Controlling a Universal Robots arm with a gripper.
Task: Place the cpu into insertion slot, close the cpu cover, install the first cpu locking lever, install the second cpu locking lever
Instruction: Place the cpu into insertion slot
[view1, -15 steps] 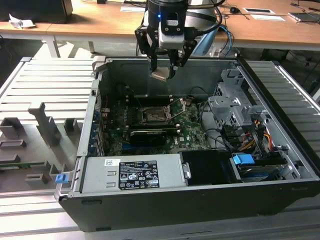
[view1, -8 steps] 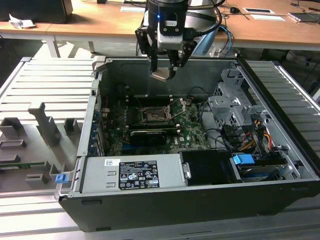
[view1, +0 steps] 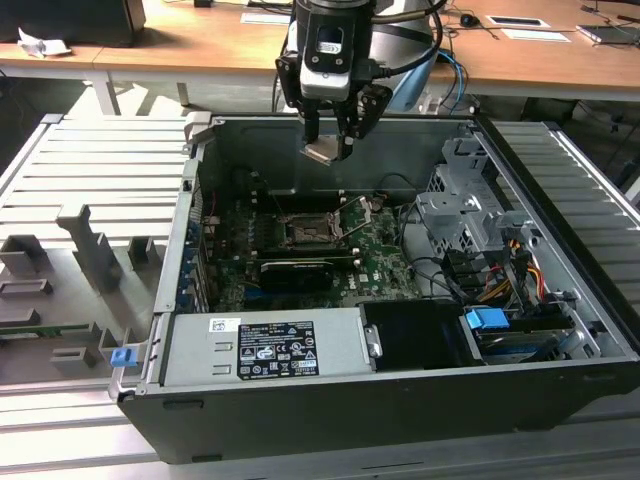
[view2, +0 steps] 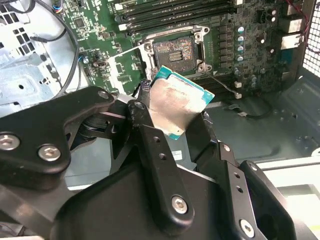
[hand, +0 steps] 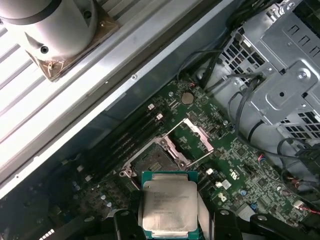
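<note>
My gripper (view1: 328, 140) hangs above the open computer case, shut on the cpu (view1: 325, 152), a thin square chip with a pale silvery face. In the second wrist view the cpu (view2: 177, 102) (hand: 167, 205) sits tilted between the black fingers (view2: 145, 125). Below it on the green board lies the insertion slot (view1: 308, 230) (view2: 175, 50) (hand: 155, 160), a dark square socket with nothing in it. The cpu cover (hand: 192, 134) (view2: 125, 65) is flipped open beside the socket. A thin lever (hand: 206, 156) sticks out near it.
A long black card (view1: 298, 272) lies just in front of the socket. A grey power supply (view1: 265, 345) fills the case's near side, and a metal drive cage (view1: 460, 200) with cables stands toward the exterior view's right. The case's back wall (view1: 250, 150) rises behind the gripper.
</note>
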